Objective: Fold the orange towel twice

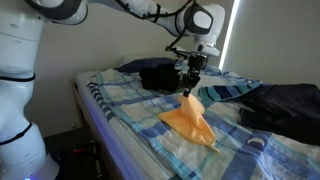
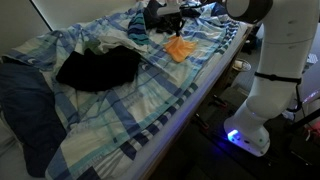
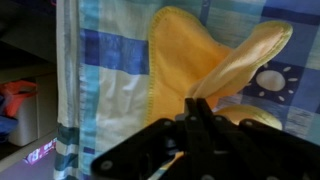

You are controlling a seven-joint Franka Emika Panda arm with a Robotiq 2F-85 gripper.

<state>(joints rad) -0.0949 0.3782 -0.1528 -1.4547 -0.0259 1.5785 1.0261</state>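
BED-TOP FOLD: A small, thin, plain orange towel (image 1: pixel 192 122) of soft cloth lies partly raised on a blue-and-white plaid bedsheet (image 1: pixel 125 108). One part is drawn up to a peak in the closed jaws of a dark robot gripper (image 1: pixel 190 89), and the rest slopes down in a loose, creased cone onto the sheet. In an exterior view the towel (image 2: pixel 180 48) shows as a bright, crumpled patch near the middle of the bed. The wrist view shows the towel (image 3: pixel 185 60) bunched into two rounded lobes with hemmed yellow edges, its weave finely textured, spread against the plaid
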